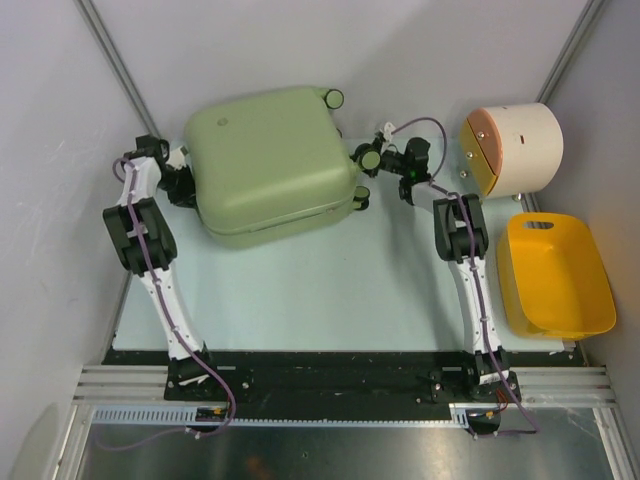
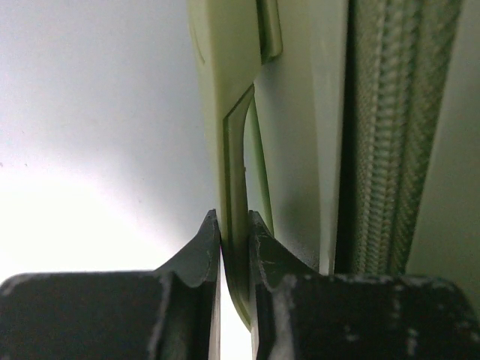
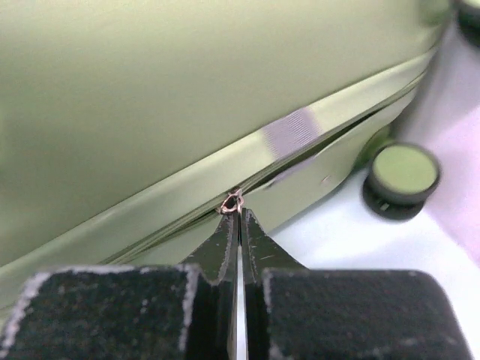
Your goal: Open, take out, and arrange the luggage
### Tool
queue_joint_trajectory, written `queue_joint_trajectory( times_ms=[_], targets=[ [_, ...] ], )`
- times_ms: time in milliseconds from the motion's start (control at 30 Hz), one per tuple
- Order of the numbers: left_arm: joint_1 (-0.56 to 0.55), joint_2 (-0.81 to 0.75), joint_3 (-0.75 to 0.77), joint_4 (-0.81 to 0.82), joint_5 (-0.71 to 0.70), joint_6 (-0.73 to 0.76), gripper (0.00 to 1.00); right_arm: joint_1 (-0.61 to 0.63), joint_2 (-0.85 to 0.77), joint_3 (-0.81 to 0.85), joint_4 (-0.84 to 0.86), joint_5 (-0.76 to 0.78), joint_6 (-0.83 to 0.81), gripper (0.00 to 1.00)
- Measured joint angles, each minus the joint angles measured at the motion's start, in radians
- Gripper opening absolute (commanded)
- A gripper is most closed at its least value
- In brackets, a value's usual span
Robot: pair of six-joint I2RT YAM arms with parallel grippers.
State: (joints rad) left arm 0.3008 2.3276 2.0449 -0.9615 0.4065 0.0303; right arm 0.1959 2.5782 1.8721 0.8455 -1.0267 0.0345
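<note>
The pale sage-green luggage [image 1: 270,160] lies flat at the back left of the table with its wheels [image 1: 333,98] to the right. My left gripper [image 1: 186,186] is at its left side. In the left wrist view this gripper [image 2: 234,225] is shut on a thin green handle strap [image 2: 238,150], beside the zipper [image 2: 390,150]. My right gripper [image 1: 378,158] is at the luggage's right side. In the right wrist view this gripper [image 3: 240,214] is shut on the small copper zipper pull [image 3: 233,201] at the seam of the shell [image 3: 150,90]. The seam gapes slightly towards a wheel [image 3: 403,172].
A cream cylindrical drum [image 1: 515,148] lies on its side at the back right. In front of it a yellow plastic basket [image 1: 555,275] sits at the table's right edge. White walls stand close on the left, back and right.
</note>
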Motion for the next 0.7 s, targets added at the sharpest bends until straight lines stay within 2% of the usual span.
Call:
queue_joint_trajectory(
  times_ms=[100, 167, 200, 233, 267, 300, 333, 400, 500, 600, 700],
  targets=[
    [-0.006, 0.020, 0.034, -0.006, -0.005, 0.004, 0.00, 0.008, 0.168, 0.299, -0.064, 0.013, 0.056, 0.00],
    [-0.006, 0.029, 0.050, -0.017, -0.003, 0.005, 0.01, 0.014, 0.238, 0.416, -0.087, 0.027, 0.082, 0.03],
    [-0.006, 0.031, 0.055, -0.021, -0.003, 0.006, 0.13, 0.016, 0.255, 0.444, -0.097, 0.032, 0.092, 0.10],
    [-0.006, 0.033, 0.060, -0.025, -0.003, 0.007, 0.24, 0.018, 0.262, 0.458, -0.105, 0.035, 0.102, 0.32],
    [-0.007, 0.033, 0.062, -0.027, -0.003, 0.008, 0.35, 0.020, 0.262, 0.459, -0.116, 0.042, 0.114, 0.43],
    [-0.008, 0.033, 0.063, -0.027, -0.003, 0.014, 0.54, 0.021, 0.262, 0.459, -0.120, 0.054, 0.130, 0.50],
    [-0.008, 0.033, 0.063, -0.022, 0.000, 0.030, 0.62, 0.022, 0.262, 0.456, -0.132, 0.087, 0.136, 0.59],
    [-0.005, 0.035, 0.060, 0.031, -0.017, 0.058, 0.71, 0.017, 0.249, 0.416, -0.155, 0.120, 0.151, 0.63],
    [0.013, 0.032, 0.042, 0.071, -0.006, 0.060, 0.78, 0.006, 0.207, 0.323, -0.241, 0.153, 0.165, 0.67],
    [0.027, 0.019, 0.010, 0.104, 0.015, 0.053, 0.85, -0.008, 0.163, 0.281, -0.397, 0.185, 0.198, 0.69],
    [0.040, -0.016, -0.030, 0.129, 0.031, 0.049, 0.87, -0.020, 0.113, 0.256, -0.523, 0.204, 0.248, 0.68]
  ],
)
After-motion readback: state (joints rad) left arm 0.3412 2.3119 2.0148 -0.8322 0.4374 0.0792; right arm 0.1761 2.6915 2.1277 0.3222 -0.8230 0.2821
